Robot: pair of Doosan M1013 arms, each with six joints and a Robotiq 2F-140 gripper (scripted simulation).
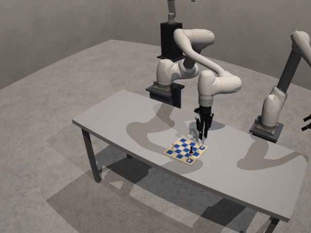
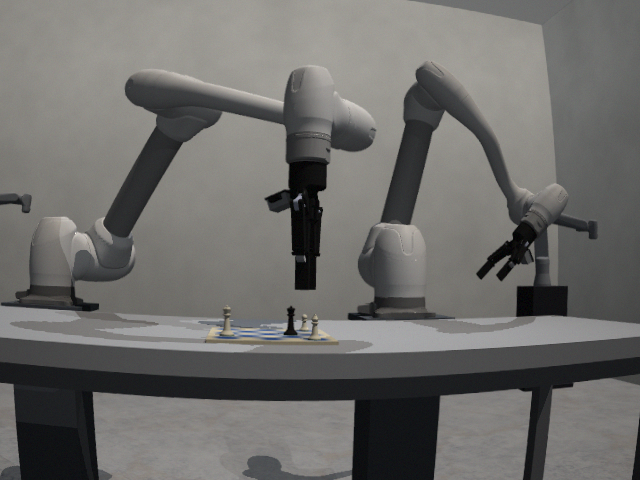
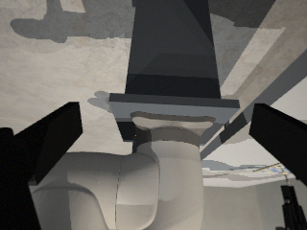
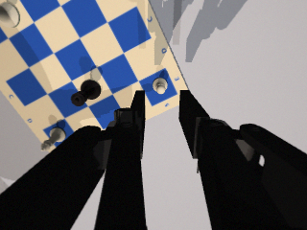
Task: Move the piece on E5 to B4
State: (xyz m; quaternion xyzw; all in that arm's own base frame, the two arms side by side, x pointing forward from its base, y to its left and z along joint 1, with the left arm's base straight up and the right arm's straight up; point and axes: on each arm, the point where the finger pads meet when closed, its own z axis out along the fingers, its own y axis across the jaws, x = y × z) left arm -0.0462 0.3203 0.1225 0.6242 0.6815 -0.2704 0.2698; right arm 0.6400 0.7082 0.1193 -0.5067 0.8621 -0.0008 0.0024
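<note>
A small white pawn (image 1: 201, 146) (image 2: 304, 321) (image 4: 159, 86) stands upright on a blue corner square, which reads as E5, of the blue and cream board (image 1: 191, 164) (image 2: 268, 341) (image 4: 154, 114). The blue square that matches B4 (image 1: 184, 144) (image 4: 85, 19) is empty. My right gripper (image 1: 203, 138) (image 2: 305, 288) (image 4: 162, 104) points down, high above the pawn. Its fingers are narrowed but apart, with nothing between them; the pawn shows below the gap in the right wrist view. My left gripper (image 1: 304, 124) (image 2: 491, 276) (image 3: 166, 118) is wide open and empty, away from the board.
A black king (image 1: 191, 150) (image 2: 290, 321) (image 4: 91, 89) stands near D3. A white bishop (image 1: 189, 159) (image 2: 314, 329) (image 4: 58, 134) stands on the other E corner. A tall white piece (image 1: 173, 147) (image 2: 226, 324) (image 4: 10, 15) stands near A2. The grey table (image 1: 238, 175) (image 2: 129, 351) surrounds the board.
</note>
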